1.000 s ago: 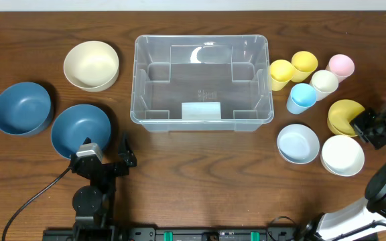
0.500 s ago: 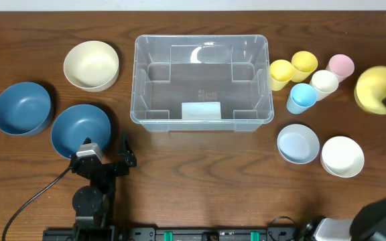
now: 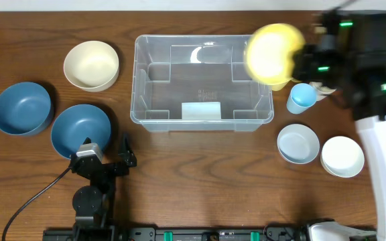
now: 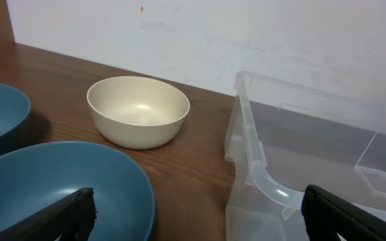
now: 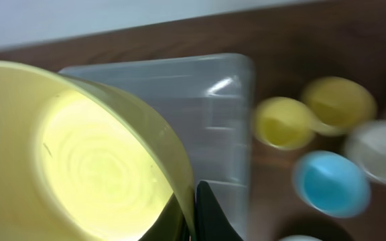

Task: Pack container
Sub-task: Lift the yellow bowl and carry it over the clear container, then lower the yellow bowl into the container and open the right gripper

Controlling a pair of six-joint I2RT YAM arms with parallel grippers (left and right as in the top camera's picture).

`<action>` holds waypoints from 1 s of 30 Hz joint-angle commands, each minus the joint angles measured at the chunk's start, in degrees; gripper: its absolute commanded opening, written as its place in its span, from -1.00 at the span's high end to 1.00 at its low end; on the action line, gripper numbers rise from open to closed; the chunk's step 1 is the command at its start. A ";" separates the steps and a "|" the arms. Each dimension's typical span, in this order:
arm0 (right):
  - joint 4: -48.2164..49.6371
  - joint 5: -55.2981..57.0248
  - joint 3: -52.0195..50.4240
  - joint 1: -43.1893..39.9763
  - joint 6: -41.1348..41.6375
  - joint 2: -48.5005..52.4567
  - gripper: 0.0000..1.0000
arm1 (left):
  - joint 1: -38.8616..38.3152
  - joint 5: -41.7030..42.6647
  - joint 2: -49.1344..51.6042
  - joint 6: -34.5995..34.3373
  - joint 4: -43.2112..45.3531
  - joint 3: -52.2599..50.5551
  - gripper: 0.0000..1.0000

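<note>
The clear plastic container stands at the table's middle, with a pale label on its front wall; it also shows in the left wrist view and the right wrist view. My right gripper is shut on the rim of a yellow bowl and holds it in the air over the container's right end. In the right wrist view the yellow bowl fills the left, with my fingers pinching its wall. My left gripper is open and empty at the front left, beside a blue bowl.
A cream bowl and a second blue bowl lie left of the container. Right of it are yellow cups, a blue cup, a pale blue bowl and a white bowl.
My right gripper lifted the yellow bowl from the table's right side, swung it up and left, and now holds it over the container's right end. The left arm has not moved.
</note>
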 commanded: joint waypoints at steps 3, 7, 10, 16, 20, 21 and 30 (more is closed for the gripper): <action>1.88 20.46 1.16 16.24 -1.55 1.33 0.98 | 0.26 -0.09 -0.35 -0.52 -1.46 -1.62 -0.96; 3.43 32.04 1.14 24.17 -2.10 5.16 0.96 | 0.26 -0.07 -0.35 -0.52 -1.44 -1.62 -0.96; 4.98 36.63 1.14 26.53 -2.47 9.53 0.95 | 0.26 -0.07 -0.35 -0.50 -1.46 -1.62 -0.96; 9.51 40.52 1.14 24.90 -3.52 18.95 0.98 | 0.26 -0.07 -0.35 -0.52 -1.46 -1.62 -0.96; 12.96 40.39 1.14 21.88 -3.19 24.20 0.98 | 0.26 -0.07 -0.35 -0.50 -1.46 -1.62 -0.96; 13.49 40.09 1.14 21.07 -2.80 25.16 0.98 | 0.26 -0.07 -0.35 -0.52 -1.46 -1.62 -0.96; 14.93 30.12 1.14 13.99 -0.61 30.38 0.98 | 0.26 -0.07 -0.35 -0.52 -1.46 -1.62 -0.96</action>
